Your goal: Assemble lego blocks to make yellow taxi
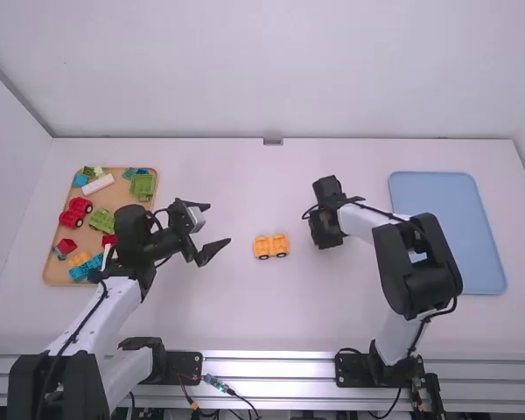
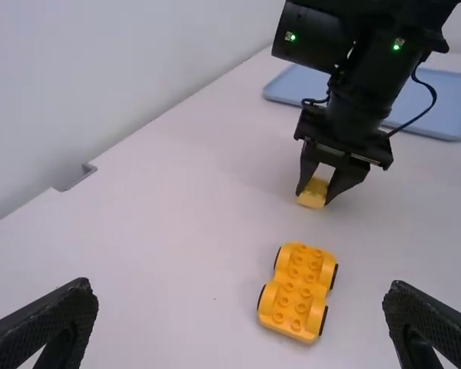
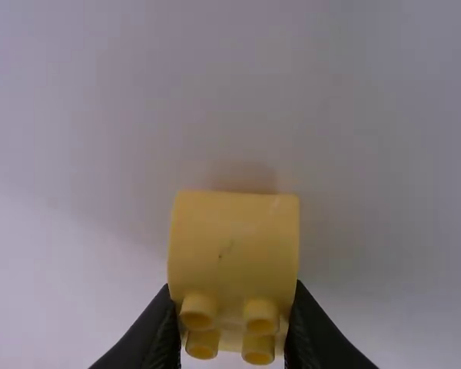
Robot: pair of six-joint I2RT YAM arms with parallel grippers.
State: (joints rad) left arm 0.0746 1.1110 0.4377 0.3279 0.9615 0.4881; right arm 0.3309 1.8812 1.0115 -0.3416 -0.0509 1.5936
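Toy tray (image 1: 115, 198)'s hogging frame left, blue tray (image 1: 446, 232)'s sitting right; wheeled base (image 1: 271, 245)'s lying between spread left gripper (image 1: 220, 223) and right gripper (image 1: 326, 229), which is pinching a yellow block (image 3: 234, 246).

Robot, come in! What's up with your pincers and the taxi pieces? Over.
Right pincer shut on yellow block. Left pincer open, empty. Wheeled base on table between them, block not attached. Over.

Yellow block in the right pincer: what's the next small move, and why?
I'd probably open the right pincer and let go of the yellow block where it is: the block is gripped right down by the table, off to one side of the wheeled base.
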